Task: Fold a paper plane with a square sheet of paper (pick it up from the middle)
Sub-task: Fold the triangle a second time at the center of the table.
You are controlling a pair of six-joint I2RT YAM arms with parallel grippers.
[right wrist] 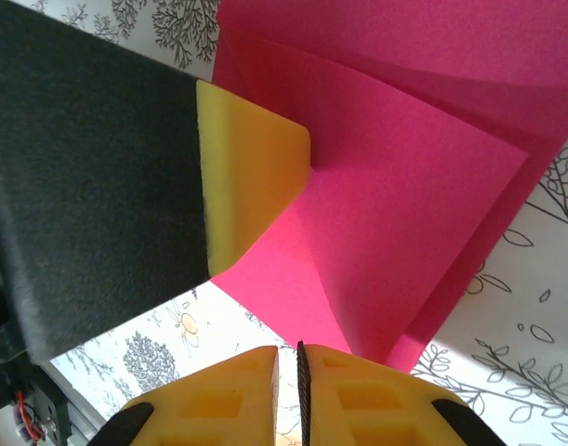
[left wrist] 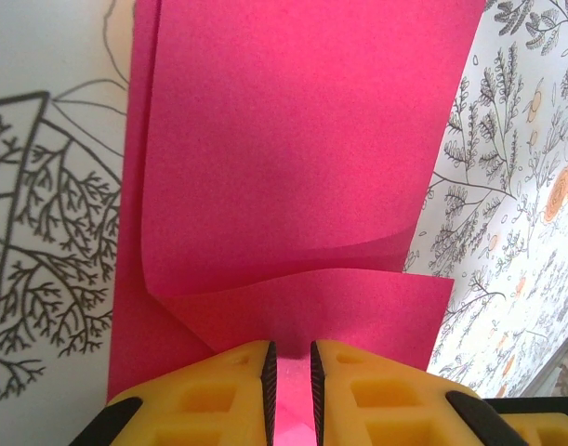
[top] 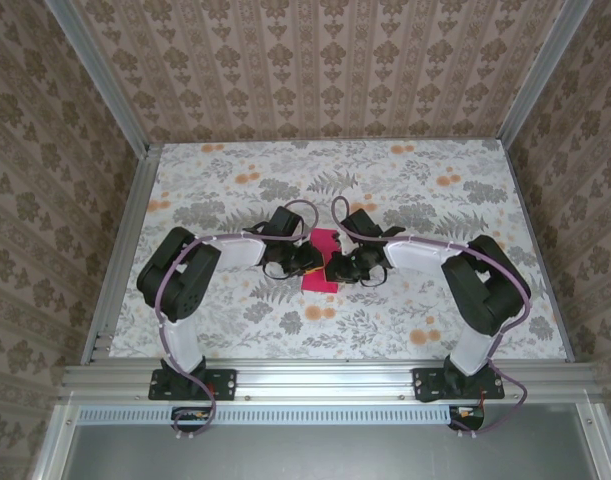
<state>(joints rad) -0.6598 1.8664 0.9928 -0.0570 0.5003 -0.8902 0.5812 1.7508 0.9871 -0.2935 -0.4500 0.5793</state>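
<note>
Left wrist view: left pincer clamps the square sheet of paper, seemingly flimsy and crease-prone; right pincer still partly open near its edge. Folded edges suit gripping.

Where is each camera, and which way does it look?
Top camera: above and behind the arms, looking down at the table; both arms and their bases show.
Left wrist camera: on the left arm, looking along the left gripper at the pink paper.
Right wrist camera: on the right arm, looking past the right gripper at the paper; the left gripper's yellow finger shows too.
All three share the pink paper.
</note>
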